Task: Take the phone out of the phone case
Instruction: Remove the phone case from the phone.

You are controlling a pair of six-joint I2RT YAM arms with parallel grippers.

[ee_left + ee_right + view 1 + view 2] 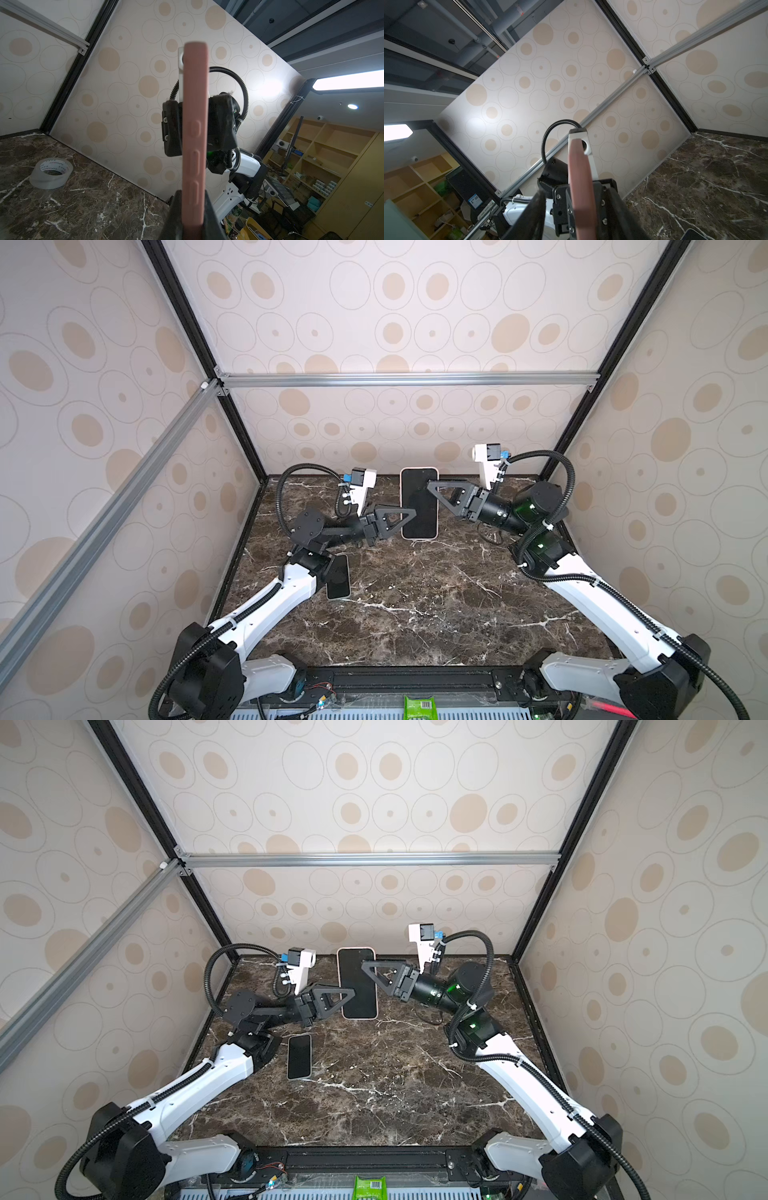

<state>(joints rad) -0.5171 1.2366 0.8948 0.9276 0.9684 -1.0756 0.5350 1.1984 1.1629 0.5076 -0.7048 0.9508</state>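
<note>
One pink phone case [424, 524], dark face | left tool [409, 515] pinching it | right tool [431, 485] spread

The left arm [286, 589] partly hides the phone [338, 583].

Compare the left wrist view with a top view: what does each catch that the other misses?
Only the left wrist: a tape roll in full view on the table, and the pink phone case edge-on with its button bumps. Only a top view: a second phone lying flat, and the dark screen of the held phone. Both: that phone raised, left gripper and right gripper at its sides.
</note>
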